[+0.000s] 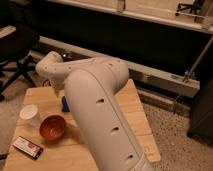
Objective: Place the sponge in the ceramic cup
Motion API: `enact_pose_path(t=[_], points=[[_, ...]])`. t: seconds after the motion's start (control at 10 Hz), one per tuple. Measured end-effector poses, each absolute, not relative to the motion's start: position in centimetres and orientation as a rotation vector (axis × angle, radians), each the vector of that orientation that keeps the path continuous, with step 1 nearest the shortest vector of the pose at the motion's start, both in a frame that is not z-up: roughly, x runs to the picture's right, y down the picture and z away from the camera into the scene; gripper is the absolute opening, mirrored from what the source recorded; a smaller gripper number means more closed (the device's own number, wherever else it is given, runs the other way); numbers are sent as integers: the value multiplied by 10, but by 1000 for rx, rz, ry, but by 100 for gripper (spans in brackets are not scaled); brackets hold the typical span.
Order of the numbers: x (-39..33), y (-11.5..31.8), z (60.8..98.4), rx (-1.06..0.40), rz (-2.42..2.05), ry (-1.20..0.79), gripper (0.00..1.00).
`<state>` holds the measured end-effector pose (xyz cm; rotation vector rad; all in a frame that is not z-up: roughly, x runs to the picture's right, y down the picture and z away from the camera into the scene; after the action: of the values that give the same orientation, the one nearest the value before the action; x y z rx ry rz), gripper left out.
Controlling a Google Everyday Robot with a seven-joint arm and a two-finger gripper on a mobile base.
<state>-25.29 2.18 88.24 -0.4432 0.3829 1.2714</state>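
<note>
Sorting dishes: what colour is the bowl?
The bowl is red-orange, camera view; pincer hidden behind arm.

We can read no words, numbers or brand anywhere. The flat black-and-white box (30,147) near the front corner of the table (134,120) carries markings (dark marks and a reddish patch on a pale label), but we cannot make them out. The gripper is hidden from us behind the arm (95,115).

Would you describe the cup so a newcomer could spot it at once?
The arm, hiding the gripper, leans over the table. Near the table's left edge, beside the red bowl, stands the cup: small, white, narrower than the bowl.
</note>
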Motion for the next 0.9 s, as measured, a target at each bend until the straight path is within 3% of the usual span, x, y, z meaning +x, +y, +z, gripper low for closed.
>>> enact_pose_path(t=[0.5,0.9], points=[[-263,63,921,-468,1204,451,65],[-253,72,941,-500,1224,487,65]])
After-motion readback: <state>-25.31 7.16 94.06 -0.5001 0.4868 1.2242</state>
